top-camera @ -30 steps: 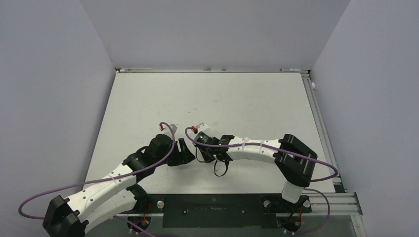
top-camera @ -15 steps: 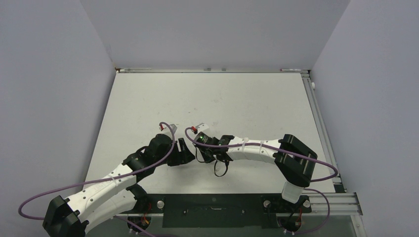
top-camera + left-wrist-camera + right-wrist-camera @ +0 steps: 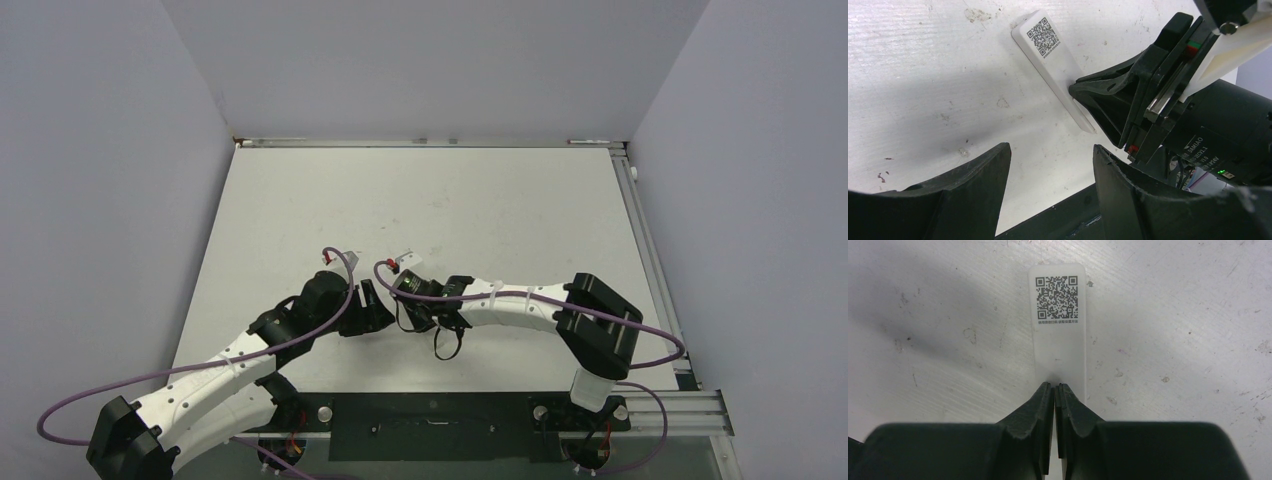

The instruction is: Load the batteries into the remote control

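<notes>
Remote control (image 3: 1058, 330) lies flat on the counter (image 3: 1173, 315), QR label up. Right fingers (image 3: 1045, 397) are pressed together, gripping nothing, tips bearing on its near end. Left fingers (image 3: 998, 160) are spread wide, empty, just beside. No batteries in view. We judge the step to be opening the compartment; the next move needs steady downward pressure.

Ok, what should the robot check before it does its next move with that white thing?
1. White QR-code bar lies flat on the table: ok.
2. Right gripper shut, tips at the bar's end away from the code: ok.
3. Left gripper open and empty: ok.
4. Batteries in sight: not ok, none show.
5. Battery slot open: cannot tell.
</notes>
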